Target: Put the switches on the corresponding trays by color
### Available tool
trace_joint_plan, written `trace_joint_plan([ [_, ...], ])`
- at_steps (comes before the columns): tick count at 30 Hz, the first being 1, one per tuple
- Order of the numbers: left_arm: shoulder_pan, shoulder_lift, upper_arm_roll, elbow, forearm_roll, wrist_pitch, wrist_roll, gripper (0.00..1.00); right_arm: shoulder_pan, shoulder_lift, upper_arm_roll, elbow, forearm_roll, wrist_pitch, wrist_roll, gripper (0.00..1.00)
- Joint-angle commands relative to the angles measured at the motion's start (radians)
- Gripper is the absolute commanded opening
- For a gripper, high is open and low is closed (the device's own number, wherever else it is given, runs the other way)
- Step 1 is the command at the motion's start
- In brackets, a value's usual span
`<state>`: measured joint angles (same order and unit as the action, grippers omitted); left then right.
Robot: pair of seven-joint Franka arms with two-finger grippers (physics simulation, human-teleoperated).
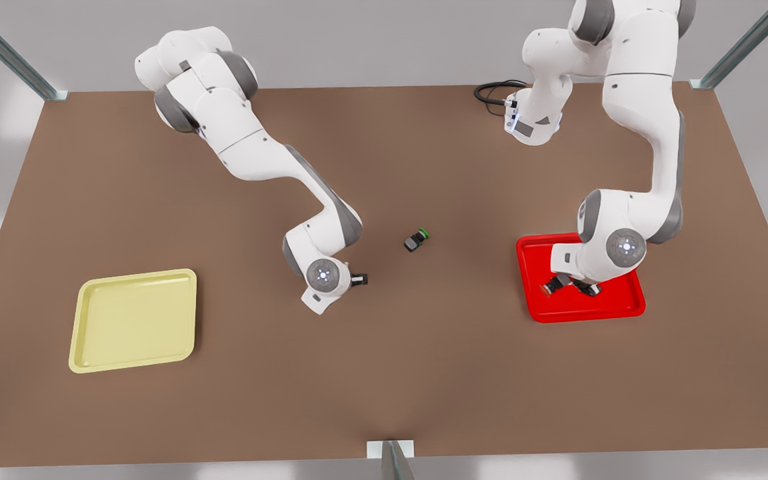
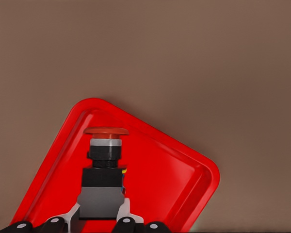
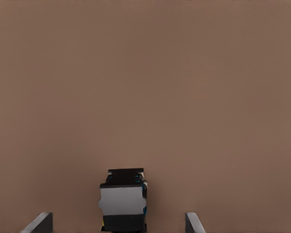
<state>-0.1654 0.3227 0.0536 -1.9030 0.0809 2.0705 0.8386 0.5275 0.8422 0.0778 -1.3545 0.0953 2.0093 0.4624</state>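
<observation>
My left gripper [image 1: 571, 285] hangs over the red tray [image 1: 617, 303] at the front view's right, shut on the red-capped switch [image 2: 105, 165]. Its fingers [image 2: 70, 213] press the grey body from both sides, and the cap points out over the tray floor [image 2: 165, 174]. My right gripper [image 1: 357, 280] is low over the table near the middle, open wide. A dark grey switch [image 3: 123, 199] sits between its fingers [image 3: 39, 222] without touching them; its cap colour is hidden. The pale yellow tray [image 1: 134, 320] lies bare at the front view's left.
A green-capped switch [image 1: 416, 240] lies on the brown table between the two arms. A black cable [image 1: 491, 90] coils at the back edge. Metal frame posts stand at the table's corners and front edge.
</observation>
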Motion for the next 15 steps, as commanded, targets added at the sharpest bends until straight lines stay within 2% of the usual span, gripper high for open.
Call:
trace_joint_plan([
  [1,0.001,-0.004,0.0,-0.008,-0.032,-0.003,0.002,0.49,0.0,0.0,0.0,0.0,0.0,0.0,-0.001,1.0],
  [4,0.001,-0.031,0.0,-0.05,-0.032,0.01,0.0,0.5,-0.001,0.035,0.0,0.002,0.001,0.02,-0.01,1.0],
  [5,0.001,-0.031,0.002,-0.05,-0.032,0.011,-0.009,1.0,-0.001,0.043,0.0,0.002,0.004,0.02,-0.008,1.0],
  [9,0.001,-0.031,0.002,-0.051,-0.032,0.014,-0.009,1.0,0.009,0.049,0.002,0.006,0.007,0.02,-0.007,1.0],
  [10,0.001,-0.031,0.002,-0.051,-0.032,0.013,-0.009,1.0,0.008,0.051,0.002,0.008,0.007,0.02,-0.007,0.89],
  [11,0.003,-0.033,0.002,-0.051,-0.032,0.011,-0.007,1.0,0.008,0.051,0.0,0.008,0.007,0.022,-0.007,0.7],
  [12,0.001,-0.036,0.002,-0.051,-0.032,0.011,-0.006,1.0,0.005,0.052,0.002,0.012,0.009,0.023,-0.008,0.67],
  [15,-0.003,-0.04,0.0,-0.035,-0.033,-0.001,-0.024,1.0,0.005,0.058,0.0,0.014,0.007,0.034,-0.005,0.67],
])
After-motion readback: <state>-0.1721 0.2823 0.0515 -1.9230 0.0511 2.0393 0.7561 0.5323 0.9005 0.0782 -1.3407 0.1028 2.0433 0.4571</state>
